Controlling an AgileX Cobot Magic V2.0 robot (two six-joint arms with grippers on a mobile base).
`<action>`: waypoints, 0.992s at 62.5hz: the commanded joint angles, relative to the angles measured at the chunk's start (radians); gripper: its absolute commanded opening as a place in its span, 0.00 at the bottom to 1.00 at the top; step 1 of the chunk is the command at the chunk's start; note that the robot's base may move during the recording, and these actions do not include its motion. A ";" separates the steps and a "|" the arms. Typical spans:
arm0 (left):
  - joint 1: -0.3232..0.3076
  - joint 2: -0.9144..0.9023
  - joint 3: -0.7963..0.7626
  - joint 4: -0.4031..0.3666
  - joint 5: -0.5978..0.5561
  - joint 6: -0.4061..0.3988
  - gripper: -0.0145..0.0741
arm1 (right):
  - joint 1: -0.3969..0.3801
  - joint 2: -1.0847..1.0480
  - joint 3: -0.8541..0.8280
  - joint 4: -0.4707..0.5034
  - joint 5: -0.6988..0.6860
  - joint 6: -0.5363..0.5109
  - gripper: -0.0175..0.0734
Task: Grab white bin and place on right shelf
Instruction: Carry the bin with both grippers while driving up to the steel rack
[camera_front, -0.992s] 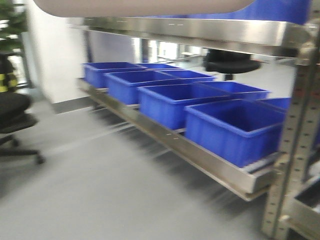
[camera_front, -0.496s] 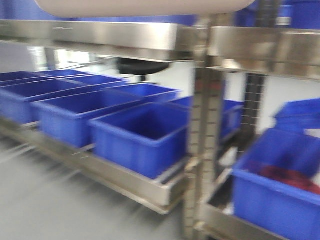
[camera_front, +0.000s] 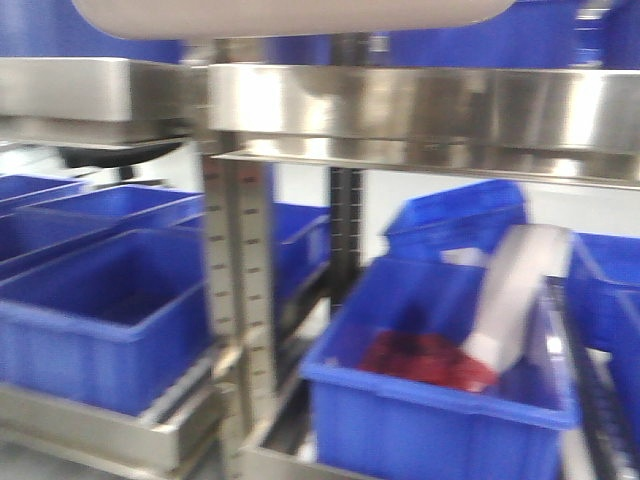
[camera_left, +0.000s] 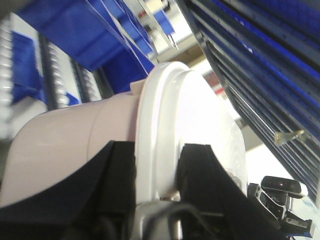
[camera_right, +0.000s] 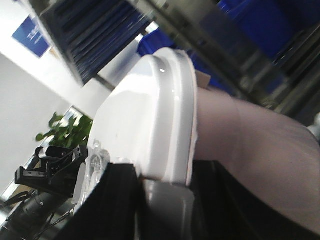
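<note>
The white bin (camera_front: 290, 15) hangs at the top edge of the front view, only its pinkish underside showing. In the left wrist view its pale body (camera_left: 75, 135) and glossy lid (camera_left: 200, 110) fill the frame, and my left gripper (camera_left: 159, 157) is shut on the lid's overhanging rim. On the other end, my right gripper (camera_right: 167, 175) is shut on the same rim, with the bin body (camera_right: 250, 140) to its right. The right shelf's shiny steel front rail (camera_front: 420, 105) runs just below the bin.
A perforated grey upright (camera_front: 240, 280) divides the rack. Blue crates (camera_front: 100, 320) sit on the lower left tier. To the right, another blue crate (camera_front: 430, 420) holds something red (camera_front: 420, 360) and a white object (camera_front: 515, 290). More blue crates stand behind and on the tier above.
The front view has swung to the right: the upright slid left across the frame and the right rack section with the red-filled crate came into view. The bin stays held at the top.
</note>
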 joint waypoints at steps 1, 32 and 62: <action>-0.046 -0.042 -0.029 -0.020 0.268 0.030 0.02 | 0.030 -0.042 -0.049 0.206 0.173 -0.007 0.32; -0.046 -0.042 -0.029 -0.020 0.268 0.030 0.02 | 0.030 -0.042 -0.049 0.206 0.173 -0.007 0.32; -0.046 -0.042 -0.029 -0.020 0.268 0.030 0.02 | 0.030 -0.042 -0.049 0.206 0.173 -0.007 0.32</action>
